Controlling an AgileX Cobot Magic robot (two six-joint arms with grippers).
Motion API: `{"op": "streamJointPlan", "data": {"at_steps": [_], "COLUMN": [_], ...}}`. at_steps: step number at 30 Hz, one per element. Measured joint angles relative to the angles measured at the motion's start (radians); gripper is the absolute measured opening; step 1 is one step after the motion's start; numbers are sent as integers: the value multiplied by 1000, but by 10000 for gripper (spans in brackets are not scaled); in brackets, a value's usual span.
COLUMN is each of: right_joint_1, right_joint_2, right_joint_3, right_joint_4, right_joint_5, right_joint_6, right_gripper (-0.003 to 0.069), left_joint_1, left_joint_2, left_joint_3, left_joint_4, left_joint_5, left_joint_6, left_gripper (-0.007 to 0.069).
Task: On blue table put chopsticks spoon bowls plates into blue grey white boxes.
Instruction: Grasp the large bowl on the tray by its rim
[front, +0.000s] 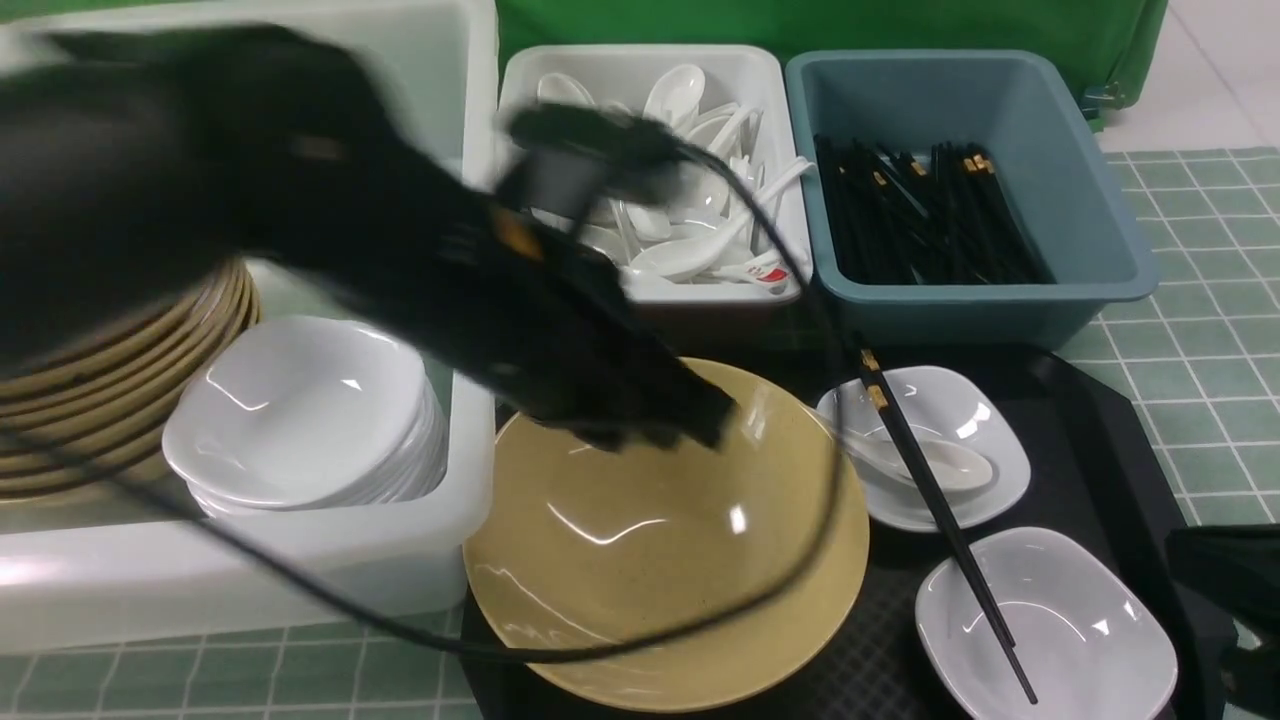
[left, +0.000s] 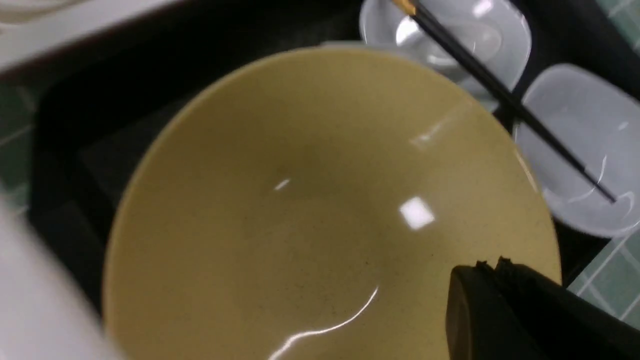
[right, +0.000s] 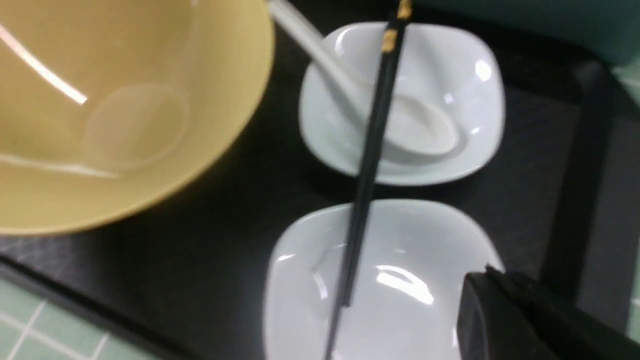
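Our left arm (front: 250, 190) looms closest, its left fingers (left: 472, 290) pressed together and empty just inside the rim of the mustard bowl (front: 640, 560) on the black tray (front: 1065, 450), directly below them, while our right fingers (right: 482, 305), likewise pressed together, hover farther off by the near white dish (right: 415, 235).

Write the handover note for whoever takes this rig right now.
Left gripper: shut, empty, over the tan bowl.
Right gripper: shut, empty, by the near plate.
On the black tray: tan bowl, near plate, far plate holding the spoon, chopsticks lying across both plates.
Done: tub holds stacked bowls and stacked plates; white box holds spoons; blue-grey box holds black sticks.
Left: everything on the tray.
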Motion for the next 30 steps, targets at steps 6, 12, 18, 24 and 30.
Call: {"op": "streamJointPlan", "data": {"at_steps": [6,12,18,24,30], "right_joint_1": [55,57,57,57,57], "right_joint_2": [0,0,0,0,0], "right_joint_3": [2,2,2,2,2], "right_joint_4": [2,3,3,3,4], "right_joint_5": [21,10,-12,-12,-15], "right_joint_6": [-4,-4,-6,-6,-6], "right_gripper": [37,40,43,43,46], "left_joint_1": [-135,-180,-185,-144,-58], "left_joint_2": [273,374,384,331,296], "left_joint_3": [-147,-198,-231,-311,-338], "left_joint_4": [278,183,-101,-1,316], "left_joint_5": [59,-2,-117,-24,103], "left_joint_6": [-125,-119,33,70,-59], "left_gripper": [5,5,7,104,317]}}
